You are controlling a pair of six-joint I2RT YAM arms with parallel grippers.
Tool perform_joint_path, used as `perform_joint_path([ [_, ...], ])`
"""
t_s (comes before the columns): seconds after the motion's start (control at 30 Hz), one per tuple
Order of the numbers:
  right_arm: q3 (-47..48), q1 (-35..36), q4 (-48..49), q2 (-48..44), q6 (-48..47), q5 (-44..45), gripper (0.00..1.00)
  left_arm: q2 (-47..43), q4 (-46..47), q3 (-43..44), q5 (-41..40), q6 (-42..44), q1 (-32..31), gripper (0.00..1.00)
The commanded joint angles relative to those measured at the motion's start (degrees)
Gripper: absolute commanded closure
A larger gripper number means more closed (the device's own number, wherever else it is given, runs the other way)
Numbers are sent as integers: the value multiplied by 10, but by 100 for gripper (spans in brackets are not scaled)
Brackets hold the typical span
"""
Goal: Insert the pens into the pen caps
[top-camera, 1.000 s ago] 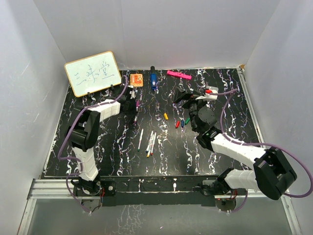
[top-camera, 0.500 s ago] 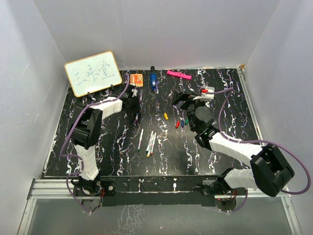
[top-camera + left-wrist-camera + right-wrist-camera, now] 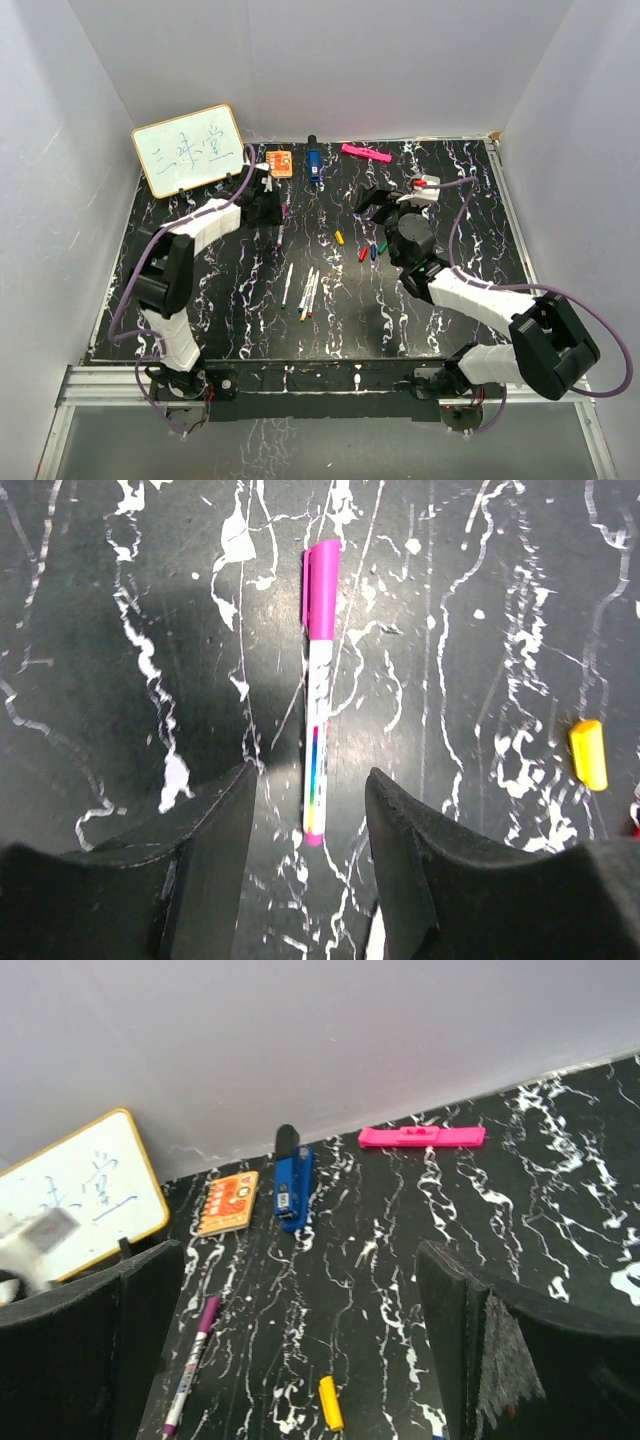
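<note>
My left gripper (image 3: 310,780) hangs low over the table (image 3: 120,600) with its jaws parted, pinching nothing. The purple pen (image 3: 318,700) lies flat on the marble top with its tail end in the gap between the two fingers (image 3: 205,870), a sliver of table showing on either side of it. Its purple cap (image 3: 322,580) sits on the far end of the barrel. From above, that same left gripper (image 3: 268,205) is a little left of centre, with the purple pen (image 3: 280,228) just right of it. To the right of the pen lies the yellow cap (image 3: 587,753), well apart from it. My right gripper (image 3: 295,1260) is spread wide and empty, raised above the table and looking toward the far wall. In the overhead view the right gripper (image 3: 385,200) sits right of centre, with the yellow cap (image 3: 339,237), red cap (image 3: 363,253), blue cap (image 3: 373,253) and green cap (image 3: 381,245) scattered just near and left of it. The uncapped pens (image 3: 308,292) lie in a loose bunch nearer to me, between the two arms. Along the far edge, left to right, I see the whiteboard (image 3: 190,150), the orange square (image 3: 279,163), the blue stapler (image 3: 313,163) and the pink bar (image 3: 365,153).
</note>
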Motion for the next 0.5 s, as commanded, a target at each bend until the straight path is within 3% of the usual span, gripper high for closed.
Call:
perform_joint_path([
  [0.0,38,-33,-47,12,47,-13,3,-107,-23,-52,11,16,-2,54],
  [0.13,50,-64,-83,28,72,-51,14,-162,-47,-105,30,33,-26,56],
  [0.27,59,-74,-106,40,73,-62,40,-184,-110,-119,10,43,-81,57],
  [0.47,76,-76,-172,54,93,-24,65,-179,-165,-115,-13,24,-145,57],
])
